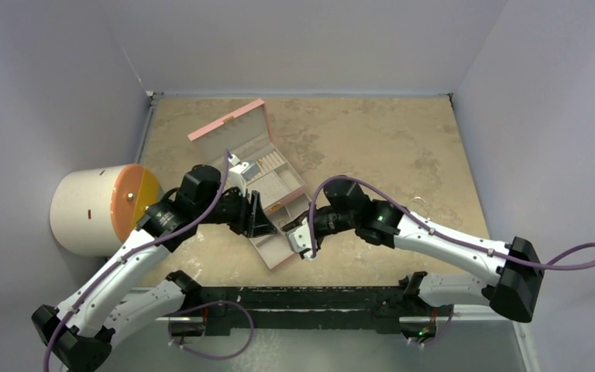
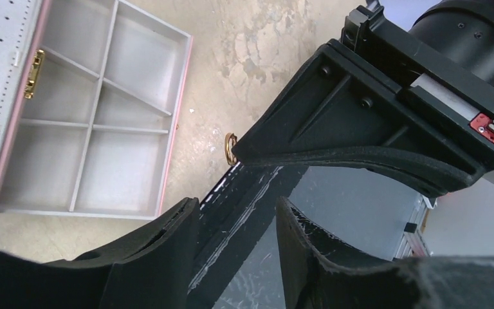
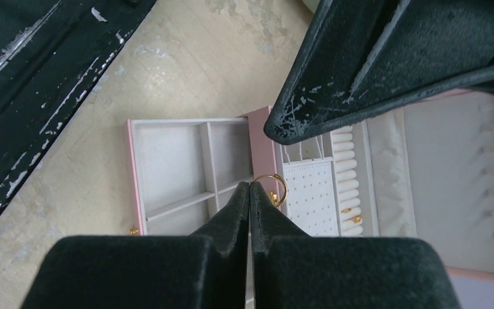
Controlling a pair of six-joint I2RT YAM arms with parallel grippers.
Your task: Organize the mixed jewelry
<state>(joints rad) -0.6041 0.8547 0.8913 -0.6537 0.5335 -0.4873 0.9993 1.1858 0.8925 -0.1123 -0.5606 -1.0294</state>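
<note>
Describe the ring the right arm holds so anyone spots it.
Find the table's pink box. Beside its open tray, the right gripper pinches a thin gold ring. Unlike the gold pieces in the box's rolls, it hangs at fingertips.

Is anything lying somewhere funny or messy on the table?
Yes. A thin pale wire loop lies alone on the tan tabletop, well to the right of the open pink jewelry box. Also, a white round tub with an orange lid lies on its side at the left.
</note>
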